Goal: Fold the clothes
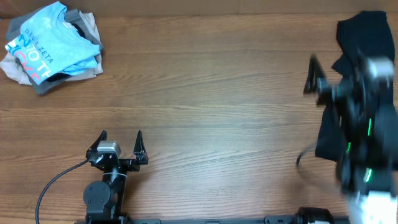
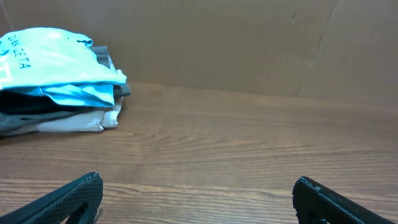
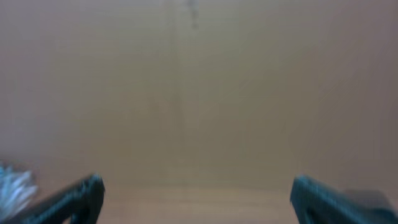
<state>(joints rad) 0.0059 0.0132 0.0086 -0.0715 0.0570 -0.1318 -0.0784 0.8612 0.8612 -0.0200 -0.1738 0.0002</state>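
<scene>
The right arm's black two-finger gripper [image 3: 198, 184] is hanging closest to the lens. In its wrist view the two dark fingers are standing wide apart, with nothing between them but a blurred brown wall and a thin strip of table. From overhead this arm is showing as a dark smear with small green lights, hovering over the right edge of the table. Whether it is touching anything there cannot be told.

The large plain black soft-fabric garment [image 1: 356, 32] is lying crumpled beneath and beside that arm. It is stretching along the table's right edge from the far corner toward the near side, partly hidden by the arm.

The left arm's black gripper [image 1: 121, 135] is sitting low near the front edge, left of centre. Its fingers are spread apart and empty, pointing toward the far side of the brown wood-grain table [image 1: 205, 93]. A black cable [image 1: 53, 185] is curving away from its base.

In the far left corner, well apart from both grippers, a folded light blue tee with white lettering [image 1: 53, 37] is resting on top of grey and beige folded garments [image 1: 15, 67]. A plain brown cardboard wall [image 2: 249, 43] is standing behind the table.
</scene>
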